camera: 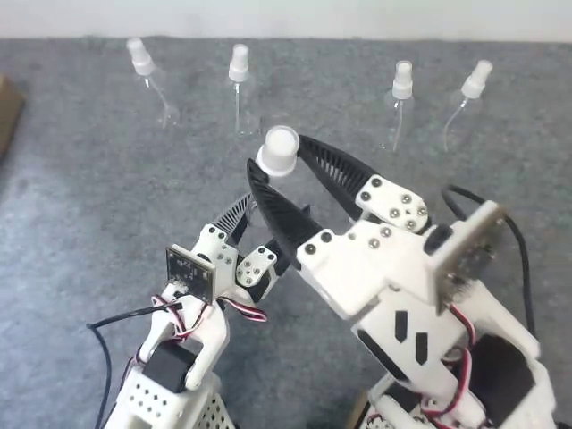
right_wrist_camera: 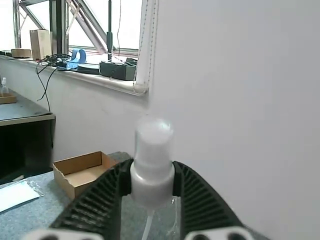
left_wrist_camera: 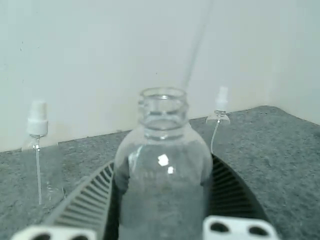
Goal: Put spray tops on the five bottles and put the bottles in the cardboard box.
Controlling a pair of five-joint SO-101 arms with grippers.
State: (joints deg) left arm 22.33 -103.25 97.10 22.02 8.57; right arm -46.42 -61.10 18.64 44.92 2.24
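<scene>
Uncapped bottle (left_wrist_camera: 162, 170): upright, neck open, clamped between the jaws of left gripper (left_wrist_camera: 163, 175), near centre of table (camera: 80, 214). Spray top (camera: 278, 150) pinched in right gripper (camera: 278, 157), just above. Four capped bottles (camera: 238, 85) line the 12 o'clock edge; cardboard box (camera: 7, 112) at 9–10 o'clock. Risk: if the dip tube comes in slanted it could snag the neck rim; off-axis pressing may tip the bottle in its grip.
</scene>
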